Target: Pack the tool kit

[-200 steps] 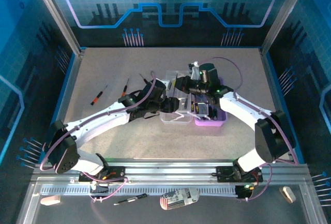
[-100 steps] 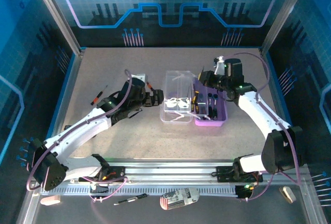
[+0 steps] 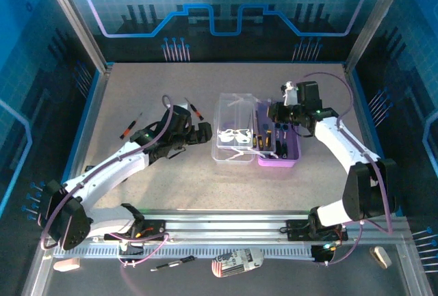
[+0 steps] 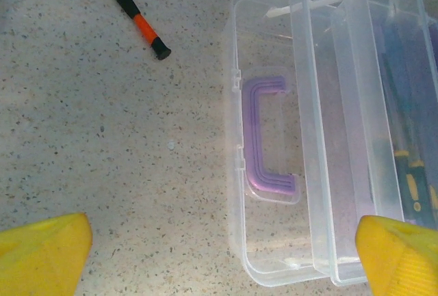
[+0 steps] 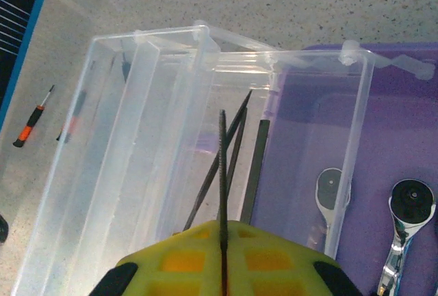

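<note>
Since two screwdrivers lie loose on the table [image 3: 171, 186], the packing looks unfinished. The farther screwdriver [image 3: 130, 126] rests toward the left border, well apart from everything else, its long axis slanting from lower left to upper right in the top view.

The nearer screwdriver [image 3: 195, 110] lies just beyond the left claw [image 3: 203, 132], on the side away from the robot. It sits diagonally, tip up-left and handle toward the kit. The left claw is released, its yellow pads [image 4: 41, 255] spread wide with nothing between them but table and a corner of the lid.

The tool kit [image 3: 256, 139] sits mid-table, opened flat. Its clear lid [image 3: 231, 122] is on the left, with the purple handle [image 4: 270, 135] showing through. Its purple base [image 3: 291, 154] is on the right and holds dark tools.

Over the base's far end hangs the right claw [image 3: 279, 113], clenched. A thin dark shaft [image 5: 222, 166] lines up with the seam of its pads, and I cannot tell whether it is pinched there.

The left arm is clearly nearer both loose drivers. Bare table surrounds them, and the lid's wall is the one edge to mind.
</note>
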Motion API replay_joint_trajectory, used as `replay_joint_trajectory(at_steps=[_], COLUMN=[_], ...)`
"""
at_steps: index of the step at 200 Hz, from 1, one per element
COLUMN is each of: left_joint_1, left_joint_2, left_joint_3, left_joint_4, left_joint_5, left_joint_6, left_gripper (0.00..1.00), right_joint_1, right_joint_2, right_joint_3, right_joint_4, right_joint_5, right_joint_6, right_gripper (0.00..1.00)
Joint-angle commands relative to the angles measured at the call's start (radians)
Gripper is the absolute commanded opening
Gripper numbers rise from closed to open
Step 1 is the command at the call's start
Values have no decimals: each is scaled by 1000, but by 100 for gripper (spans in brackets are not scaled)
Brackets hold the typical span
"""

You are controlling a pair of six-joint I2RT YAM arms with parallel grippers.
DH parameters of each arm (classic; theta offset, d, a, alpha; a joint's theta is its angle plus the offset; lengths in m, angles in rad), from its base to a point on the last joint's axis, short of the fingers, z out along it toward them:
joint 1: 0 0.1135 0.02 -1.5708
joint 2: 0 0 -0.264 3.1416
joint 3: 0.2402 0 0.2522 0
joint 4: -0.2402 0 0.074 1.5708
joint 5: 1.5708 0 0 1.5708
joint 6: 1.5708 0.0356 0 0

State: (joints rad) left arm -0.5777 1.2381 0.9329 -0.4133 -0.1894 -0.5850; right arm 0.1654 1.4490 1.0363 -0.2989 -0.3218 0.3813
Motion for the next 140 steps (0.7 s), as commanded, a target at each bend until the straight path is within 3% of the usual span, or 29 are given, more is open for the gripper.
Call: replay_joint_trajectory(at_steps=[1,140], left_joint_1=[9,9], left_joint_2=[15,37], left_joint_3=[10,2], left_joint_4=[-2,14], left_joint_5=[25,24], left_joint_6=[-15,-32], left_gripper=[99,99], right_joint_1=[-18,-26], right_joint_2=[44,130], right_joint_3=[29,14], right_joint_4=[-20,-14], right_joint_5=[-12,-38], right_joint_6=[-29,36], right_gripper=[10,12])
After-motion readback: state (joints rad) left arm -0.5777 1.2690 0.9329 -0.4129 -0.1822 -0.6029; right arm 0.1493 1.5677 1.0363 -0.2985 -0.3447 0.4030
